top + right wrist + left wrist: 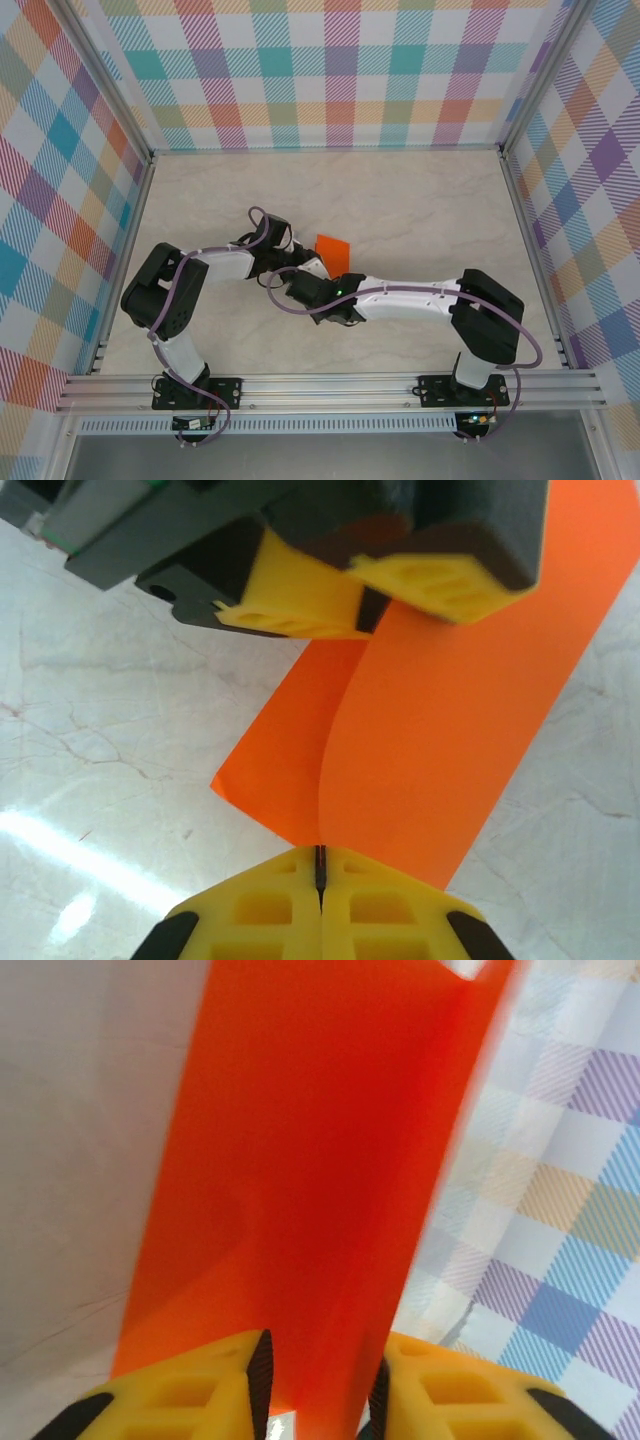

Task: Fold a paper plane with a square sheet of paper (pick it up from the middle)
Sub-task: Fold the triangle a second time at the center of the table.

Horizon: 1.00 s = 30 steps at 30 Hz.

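We see a pale marbled desk (400, 210) boxed in by checked walls (340, 70). The left arm (210, 270) and the right arm (420, 297) reach in and meet near the middle of the desk. Between them sits the paper plane (331, 246), a bright orange folded sheet, its far corner showing just beyond the wrists.

In the right wrist view, the right hand (320, 865) has its yellow fingers pressed together, pinching the sheet's near edge. The sheet curves up from there to the left hand (365, 600).

In the left wrist view, that hand's fingers (235, 1370) stand a little apart with the orange paper between them. We cannot tell whether they press it.
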Tool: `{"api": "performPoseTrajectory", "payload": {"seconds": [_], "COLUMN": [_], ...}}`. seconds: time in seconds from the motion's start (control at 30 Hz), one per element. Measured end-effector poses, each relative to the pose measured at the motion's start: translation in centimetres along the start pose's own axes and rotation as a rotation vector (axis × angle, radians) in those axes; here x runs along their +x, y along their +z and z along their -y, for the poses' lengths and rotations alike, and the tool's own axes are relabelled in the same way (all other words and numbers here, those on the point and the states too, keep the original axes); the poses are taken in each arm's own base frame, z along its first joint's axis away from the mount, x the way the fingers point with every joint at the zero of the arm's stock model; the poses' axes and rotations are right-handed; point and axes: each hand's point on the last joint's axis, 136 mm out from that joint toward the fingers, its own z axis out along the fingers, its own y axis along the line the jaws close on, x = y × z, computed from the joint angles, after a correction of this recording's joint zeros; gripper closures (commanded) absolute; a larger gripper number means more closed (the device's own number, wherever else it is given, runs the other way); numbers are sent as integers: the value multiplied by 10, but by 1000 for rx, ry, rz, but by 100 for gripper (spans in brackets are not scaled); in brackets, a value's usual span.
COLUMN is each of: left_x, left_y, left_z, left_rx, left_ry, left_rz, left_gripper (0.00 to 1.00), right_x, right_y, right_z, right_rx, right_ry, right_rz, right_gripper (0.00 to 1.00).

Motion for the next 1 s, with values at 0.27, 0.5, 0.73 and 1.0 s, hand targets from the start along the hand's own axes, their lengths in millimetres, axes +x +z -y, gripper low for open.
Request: {"api": "performPoseTrajectory", "payload": {"seconds": [0.27,0.5,0.73,1.0], "left_x": [-5,16,51,60], "left_y": [-44,-48,-21,-3], "left_z": [-2,-8,-17,-36], "left_rx": [-120,-171,-244,-353], "left_ry": [24,65,137,142], "left_rz": [170,181,86,52], "left_gripper": [61,73,83,87], "right_x": [9,0,-10,-11], "right_y": [6,6,2,3], "right_z": [27,39,45,51], "right_rx": [-243,-467,-597,-626], "right_ry": [192,336,397,424], "right_rz": [-62,-75,-70,-70], "right_gripper": [98,97,96,95]}}
